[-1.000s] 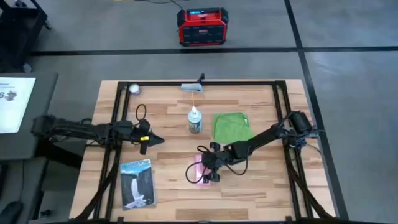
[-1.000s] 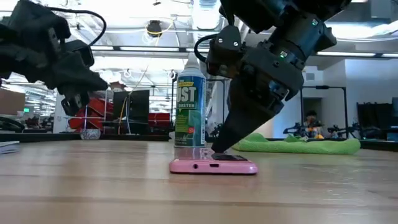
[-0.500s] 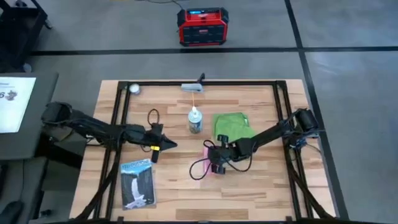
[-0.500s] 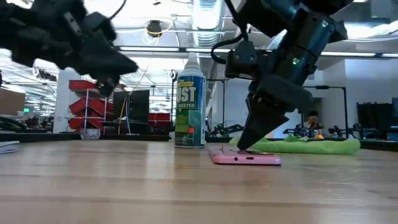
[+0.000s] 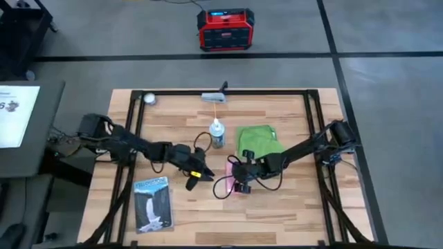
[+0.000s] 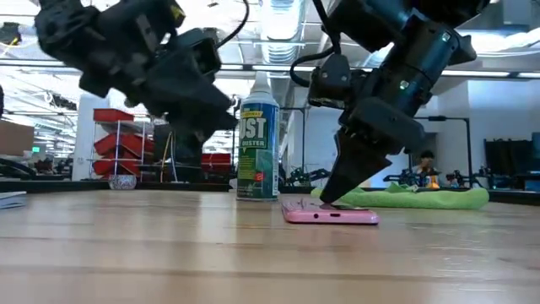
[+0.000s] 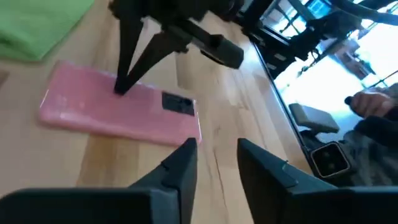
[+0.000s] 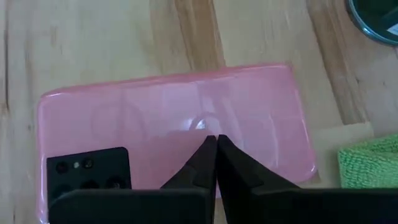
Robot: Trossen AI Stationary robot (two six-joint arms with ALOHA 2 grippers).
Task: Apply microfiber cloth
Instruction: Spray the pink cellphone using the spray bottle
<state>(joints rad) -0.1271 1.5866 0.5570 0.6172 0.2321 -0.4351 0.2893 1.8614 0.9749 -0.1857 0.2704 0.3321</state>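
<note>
Wooden tabletop [image 5: 291, 207]: I have the right gripper [image 8: 214, 144] pressed tip-down on the pink phone [image 8: 174, 124].

Its fingers are pinched together, touching the phone's back. My left gripper [image 5: 192, 181] hovers just beside the phone, fingers [image 7: 180, 163] slightly spread, holding nothing. I see the microfiber cloth [image 5: 257, 140] lying flat on the table just beyond the phone, beside the spray can [image 5: 217, 133].

— How's the light?
— Bright and even from ceiling strips [image 6: 278, 34] overhead; shadows stay faint.
— Any glare?
— A soft sheen on the phone [image 8: 174, 130] (its back mirrors the lamps), and the left wrist view blows out white at one corner.
</note>
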